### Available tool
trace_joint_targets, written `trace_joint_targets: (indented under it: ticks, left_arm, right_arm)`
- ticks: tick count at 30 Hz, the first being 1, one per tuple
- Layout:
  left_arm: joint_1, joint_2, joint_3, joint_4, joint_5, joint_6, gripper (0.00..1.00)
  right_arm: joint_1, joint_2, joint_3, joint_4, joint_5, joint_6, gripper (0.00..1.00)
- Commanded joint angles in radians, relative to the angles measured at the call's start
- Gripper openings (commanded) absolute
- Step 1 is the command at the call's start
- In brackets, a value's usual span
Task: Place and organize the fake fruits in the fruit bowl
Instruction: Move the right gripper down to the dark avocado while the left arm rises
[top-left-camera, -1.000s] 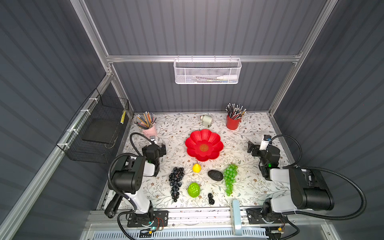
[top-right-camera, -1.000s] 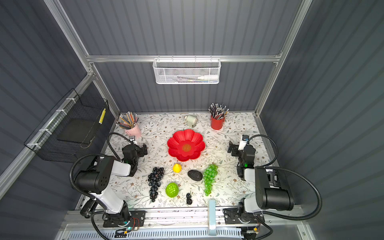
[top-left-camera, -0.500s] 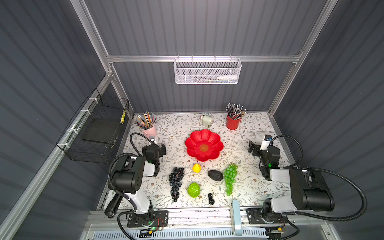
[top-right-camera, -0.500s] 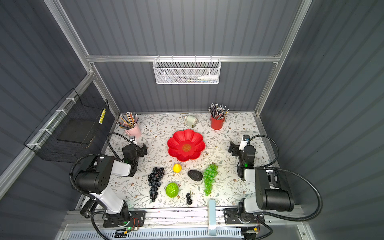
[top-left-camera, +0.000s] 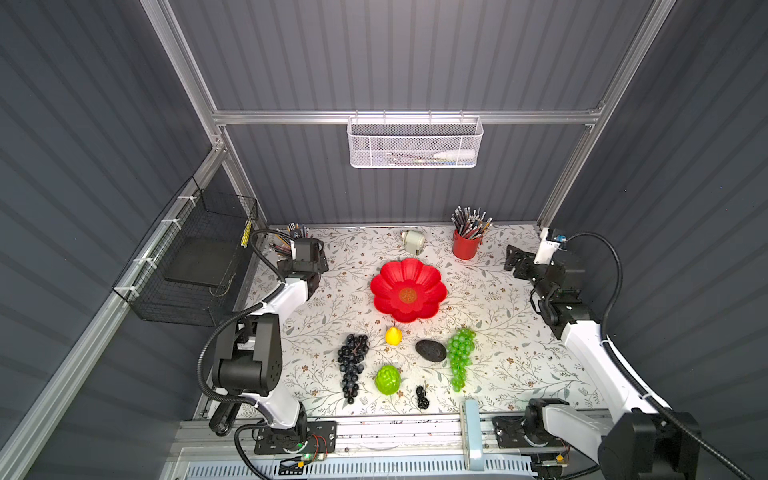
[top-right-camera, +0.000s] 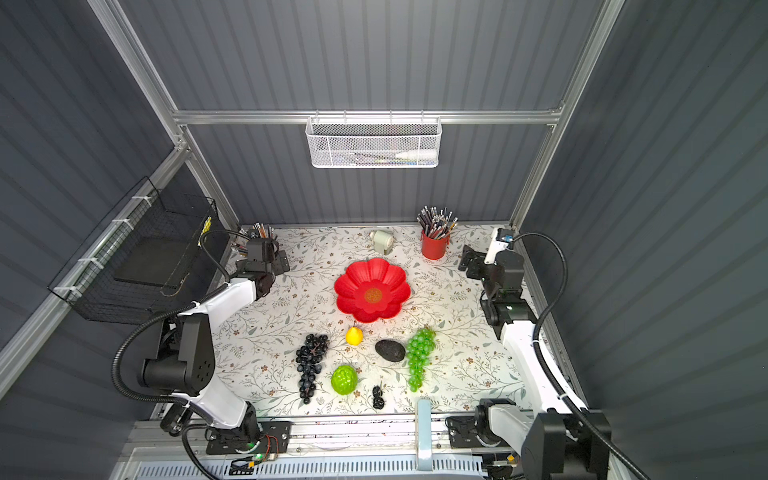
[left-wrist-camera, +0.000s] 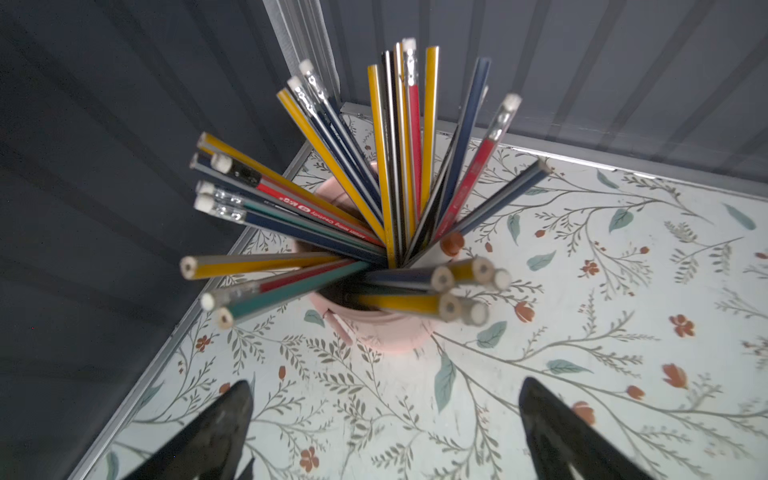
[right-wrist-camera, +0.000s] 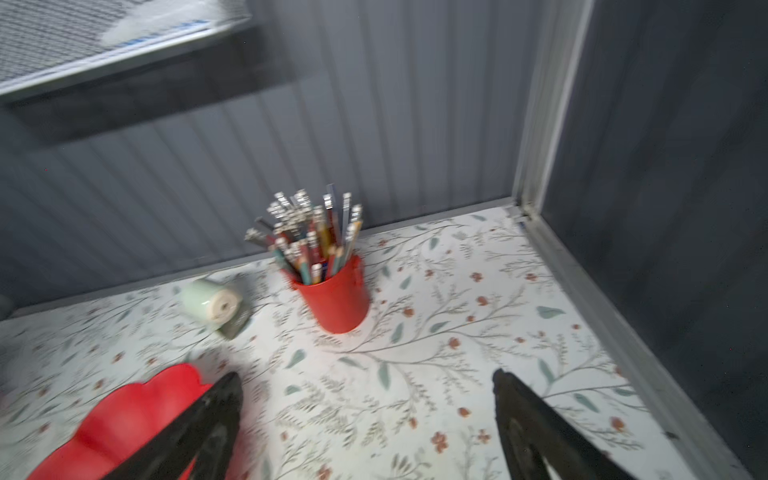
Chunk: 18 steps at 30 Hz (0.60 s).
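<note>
The fruit bowl, a red flower-shaped dish, lies mid-table with nothing in it. In front of it lie the fake fruits: a black-purple grape bunch, a yellow pear, a dark bumpy oval, a green grape bunch, a lime-green knobbly ball and a tiny black cluster. My left gripper is open and hangs far from them at the back left. My right gripper is open and holds nothing, right of the bowl.
A pink cup of pencils stands just ahead of the left gripper in the back-left corner. A red pencil cup and a pale green sharpener stand at the back. Walls close three sides.
Both grippers have risen, the left one also moving toward the back, up to the pink pencil cup. The fruits and the bowl have not moved.
</note>
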Motion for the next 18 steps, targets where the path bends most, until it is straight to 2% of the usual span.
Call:
trace_joint_targets:
  ticks: [1,6,11,13,18]
  left_arm:
    - [-0.070,-0.068,0.024,-0.290,0.006,-0.120,1.00]
    - [-0.169,-0.162,-0.016,-0.344,0.115,-0.127,1.00]
    - [-0.188,-0.202,-0.045,-0.379,0.222,-0.159,1.00]
    - [-0.199,-0.199,-0.030,-0.403,0.240,-0.168,1.00]
    - [-0.221,-0.192,0.003,-0.423,0.261,-0.186,1.00]
  right_arm:
    - [0.134,-0.021,0.048,-0.330,-0.085,0.009,0.92]
    - [0.414,-0.013,0.072,-0.554,-0.070,-0.019,0.87]
    - [0.644,0.083,0.063,-0.664,-0.080,-0.020,0.85]
    - [0.725,0.150,0.075,-0.683,-0.044,-0.031,0.86]
    - [0.759,0.314,0.091,-0.658,-0.081,-0.070,0.84]
